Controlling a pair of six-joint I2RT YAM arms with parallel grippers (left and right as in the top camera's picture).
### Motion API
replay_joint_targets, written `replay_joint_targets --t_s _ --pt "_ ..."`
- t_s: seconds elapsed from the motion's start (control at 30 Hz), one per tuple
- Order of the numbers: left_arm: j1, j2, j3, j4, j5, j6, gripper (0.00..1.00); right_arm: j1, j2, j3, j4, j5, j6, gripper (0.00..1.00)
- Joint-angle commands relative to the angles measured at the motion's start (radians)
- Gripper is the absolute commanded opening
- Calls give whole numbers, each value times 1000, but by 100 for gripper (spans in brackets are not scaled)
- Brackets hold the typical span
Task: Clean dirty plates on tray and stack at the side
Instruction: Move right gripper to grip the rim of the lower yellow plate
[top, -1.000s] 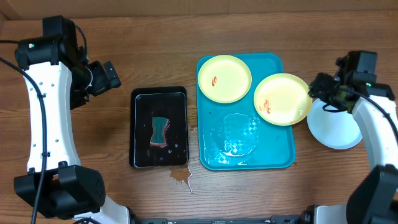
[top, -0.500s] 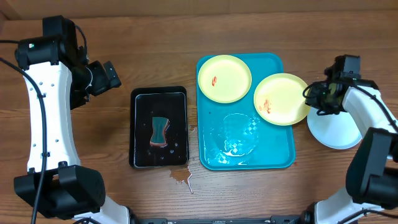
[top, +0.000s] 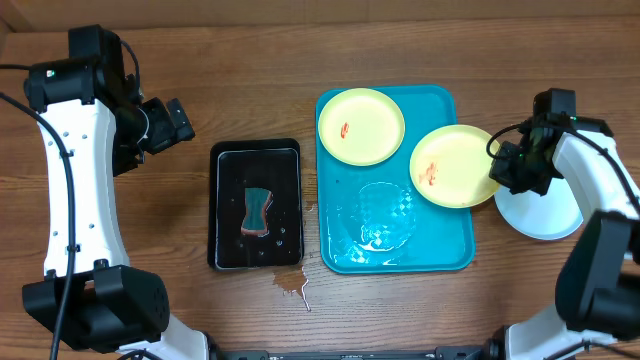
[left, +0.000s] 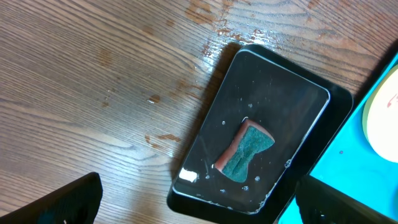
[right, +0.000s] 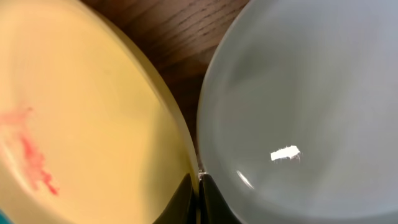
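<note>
Two plates lie on the turquoise tray (top: 340, 250). One plate (top: 361, 126) with a small red smear rests at the tray's far left corner. The other plate (top: 450, 166), also smeared red, overhangs the tray's right rim. My right gripper (top: 500, 165) is shut on this plate's right rim. In the right wrist view the dark fingertips (right: 188, 194) pinch the yellow plate's (right: 81, 124) edge at the bottom centre, and the right gripper (right: 199, 182) is closed tight on it. My left gripper (top: 185, 120) hangs open over the bare table at the far left, its fingers (left: 68, 199) wide apart.
A black tray (top: 225, 205) holding water and a teal-and-orange sponge (top: 258, 210) sits left of the turquoise tray. A white round dish (top: 545, 210) stands on the table right of the tray, touching the held plate's edge. A wet patch (top: 385, 215) shines on the turquoise tray; a small spill (top: 292, 285) marks the wood.
My right gripper has moved in and closed on the right plate's rim; the plate has shifted slightly. The left arm has not moved.
</note>
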Motion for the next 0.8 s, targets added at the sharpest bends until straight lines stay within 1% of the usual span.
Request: replay_joint_targets --t_s 0.0,0.1,0.17,0.2,0.27,0.33,0.43,0.5,0.6,0.67,0.7,0.73,0.77 --pt "0 -13 16 2 10 19 100 61 -133 48 -48 -37 48 4" --pt "0 -13 16 2 10 19 100 146 -165 47 -102 -50 57 4" --pt "0 -13 16 2 10 19 100 218 -164 40 -130 -42 88 4" --pt "0 -13 16 2 10 19 100 270 -163 23 -135 -31 136 4" --pt "0 -13 16 2 10 19 100 327 -163 -10 -126 -17 212 4" --pt "0 -13 16 2 10 19 100 387 -163 -68 -93 12 342 4" --pt "0 -13 16 2 10 19 100 442 -163 -150 -26 56 484 4" --pt "0 -13 16 2 10 19 100 465 -163 -207 30 78 547 4" --pt "0 -13 16 2 10 19 100 468 -163 -270 86 80 593 4" --pt "0 -13 16 2 10 19 100 468 -163 -291 101 81 589 4" --pt "0 -13 16 2 10 19 100 468 -163 -291 103 81 547 8" --pt "0 -13 16 2 10 19 100 468 -164 -288 103 82 503 16" --pt "0 -13 16 2 10 19 100 466 -165 -281 100 83 463 21"
